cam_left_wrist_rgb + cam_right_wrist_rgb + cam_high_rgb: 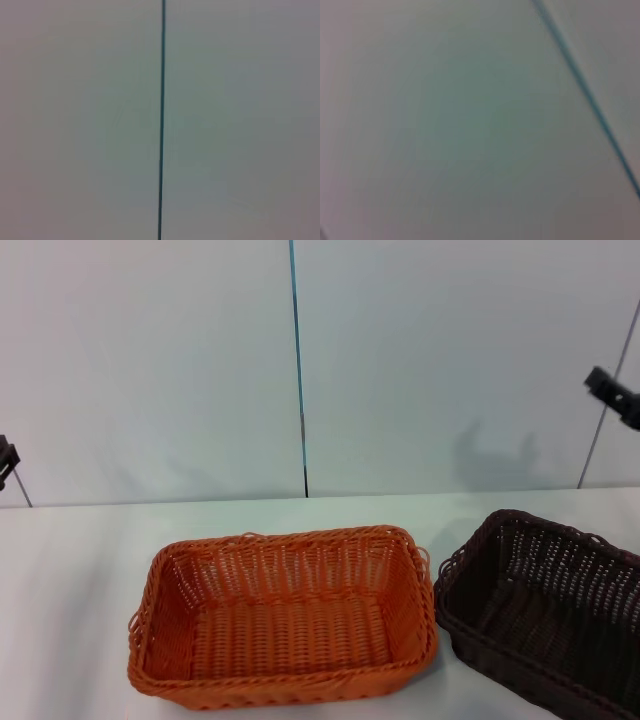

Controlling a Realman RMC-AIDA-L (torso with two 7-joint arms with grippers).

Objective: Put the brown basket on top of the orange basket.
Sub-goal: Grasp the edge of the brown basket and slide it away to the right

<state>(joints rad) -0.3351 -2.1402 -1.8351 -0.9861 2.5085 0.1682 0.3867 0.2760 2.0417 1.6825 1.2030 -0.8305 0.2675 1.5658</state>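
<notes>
The orange basket [283,615] sits empty on the white table [70,580], a little left of centre and near the front edge. Just to its right stands the brown basket [545,610], also empty and cut off by the picture's right and bottom edges; the two touch. My right gripper [614,395] shows only as a dark tip high at the right edge, well above the brown basket. A dark tip of my left gripper [6,460] pokes in at the far left edge, raised above the table. Both wrist views hold only the wall.
A pale wall [420,360] with a thin dark vertical seam [298,370] rises right behind the table's far edge. The seam [162,120] also crosses the left wrist view, and the seam [590,95] runs slanted through the right wrist view.
</notes>
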